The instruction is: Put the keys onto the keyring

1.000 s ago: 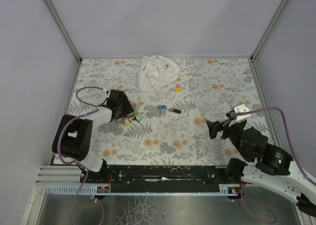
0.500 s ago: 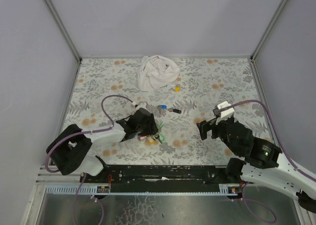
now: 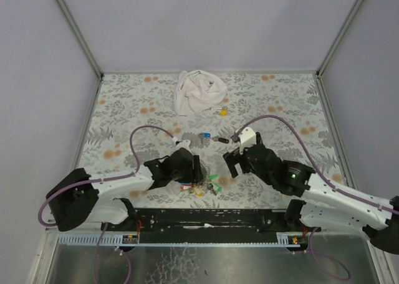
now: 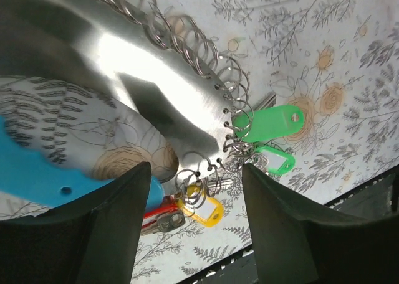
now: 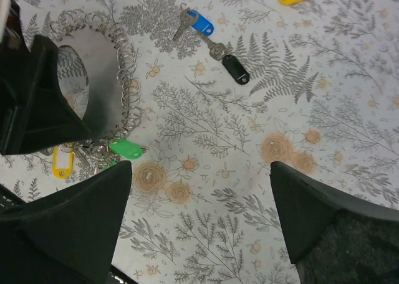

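The keyring point(image 4: 156, 91) is a shiny metal plate edged with several split rings, with a blue part point(image 4: 37, 172) beside it. Green-capped keys point(image 4: 268, 123), a yellow tag point(image 4: 206, 210) and a red one hang from its rings. My left gripper point(image 4: 194, 172) is opening and has let go of the plate, which lies at the near middle of the table point(image 3: 190, 172). A blue-capped key point(image 5: 201, 23) and a black-capped key point(image 5: 235, 69) lie loose further back. My right gripper point(image 5: 201, 172) is open and empty above the table, just right of the green keys point(image 5: 126, 149).
A crumpled white cloth point(image 3: 198, 91) lies at the back middle. A loose yellow tag point(image 3: 223, 112) lies in front of it. Grey walls close in three sides. The black base rail point(image 3: 212, 217) runs along the near edge.
My left gripper has moved right and nearer, bringing the keyring and its hanging keys along. My right arm has swung left from the right side to the middle.
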`<state>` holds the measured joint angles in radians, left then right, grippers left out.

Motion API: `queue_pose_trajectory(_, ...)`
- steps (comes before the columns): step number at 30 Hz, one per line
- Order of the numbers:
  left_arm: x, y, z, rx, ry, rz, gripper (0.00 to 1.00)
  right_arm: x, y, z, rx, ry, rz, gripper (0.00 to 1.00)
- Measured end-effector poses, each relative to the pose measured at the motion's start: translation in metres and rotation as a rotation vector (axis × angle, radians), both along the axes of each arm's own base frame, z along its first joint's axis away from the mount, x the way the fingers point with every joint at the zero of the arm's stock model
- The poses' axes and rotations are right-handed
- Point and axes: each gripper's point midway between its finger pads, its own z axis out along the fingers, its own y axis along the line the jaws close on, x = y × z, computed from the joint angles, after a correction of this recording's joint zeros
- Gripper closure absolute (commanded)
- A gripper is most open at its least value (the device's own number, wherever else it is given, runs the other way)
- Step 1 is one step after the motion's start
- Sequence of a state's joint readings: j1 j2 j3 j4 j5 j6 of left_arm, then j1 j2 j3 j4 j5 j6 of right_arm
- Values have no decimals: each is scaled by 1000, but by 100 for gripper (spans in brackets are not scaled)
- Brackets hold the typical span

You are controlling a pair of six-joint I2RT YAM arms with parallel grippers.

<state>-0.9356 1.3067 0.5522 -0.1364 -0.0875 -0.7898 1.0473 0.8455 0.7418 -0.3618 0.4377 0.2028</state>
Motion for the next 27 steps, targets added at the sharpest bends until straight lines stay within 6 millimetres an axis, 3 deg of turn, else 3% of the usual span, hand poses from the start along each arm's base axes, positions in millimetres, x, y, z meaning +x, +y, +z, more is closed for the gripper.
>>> queue_pose_trajectory(5, 17, 17, 12, -35, -31, 65, 41, 4, 25, -34, -63, 78, 46, 0)
queue_pose_trajectory(12, 34, 39, -2, -43, 10, 128, 43, -1, 57, -79, -128, 181, 182, 8)
queue_pose_trajectory(15, 37, 40, -7, -44, 26, 128, 44, -3, 67, -88, -126, 195, 249, 22)
queue_pose_trajectory(18, 42, 36, -7, -58, 15, 117, 44, -2, 75, -96, -120, 211, 315, 51)
queue_pose_trajectory(27, 49, 30, -7, -86, 8, 97, 49, 10, 83, -139, -149, 293, 368, 60)
